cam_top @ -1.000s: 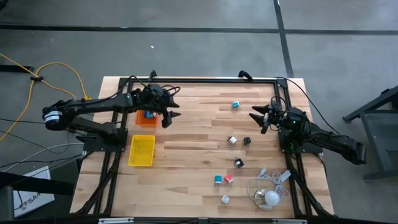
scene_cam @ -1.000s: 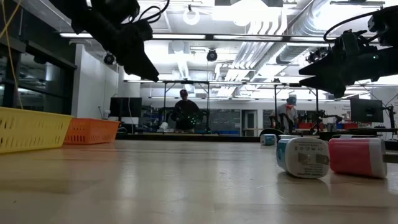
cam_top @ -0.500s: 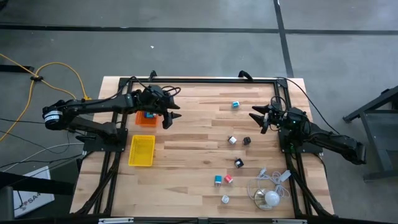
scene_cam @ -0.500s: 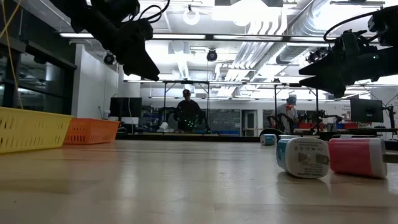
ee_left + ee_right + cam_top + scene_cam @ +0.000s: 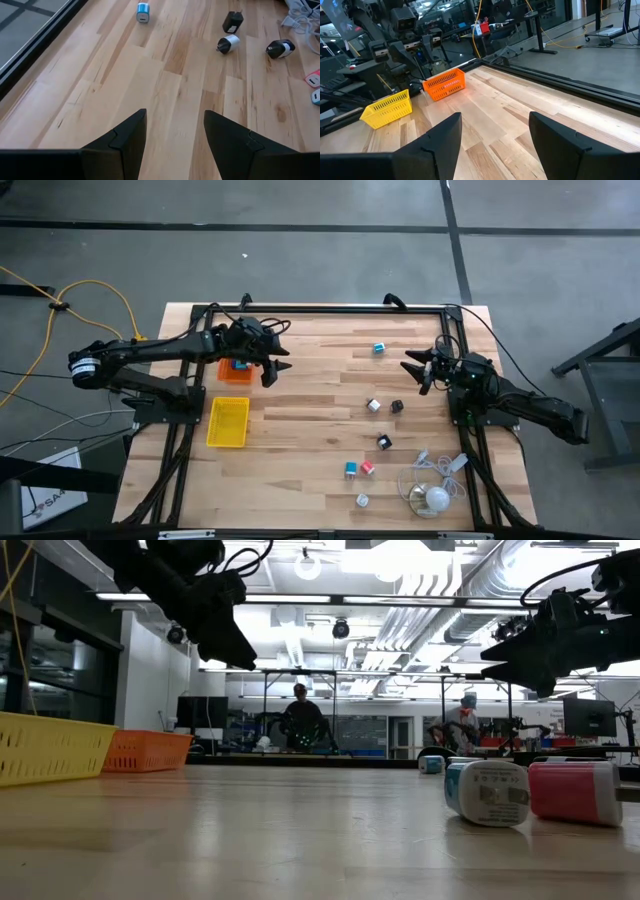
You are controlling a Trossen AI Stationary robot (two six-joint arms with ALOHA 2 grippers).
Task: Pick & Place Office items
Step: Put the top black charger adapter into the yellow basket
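1. Nothing on the table has shifted over the last second: both arms hold the same poses, and only a person far back in the room has moved slightly.
2. The left gripper (image 5: 277, 365) hovers just beside the orange tray (image 5: 226, 375), on the side facing the office items, fingers spread with nothing between them.
3. The right gripper (image 5: 415, 368) hangs well apart from the orange tray, across the table, its fingers also spread and empty.
4. A blue item (image 5: 238, 364) lies inside the orange tray; the yellow tray (image 5: 228, 423) next to it looks empty.
5. The office items (image 5: 372, 406) remain scattered far from the orange tray, so most of the task is still ahead; this looks like a pause between a drop-off and the next reach.
6. The white item (image 5: 487, 792) carries a grey printed label, too small to read; no brand is legible.
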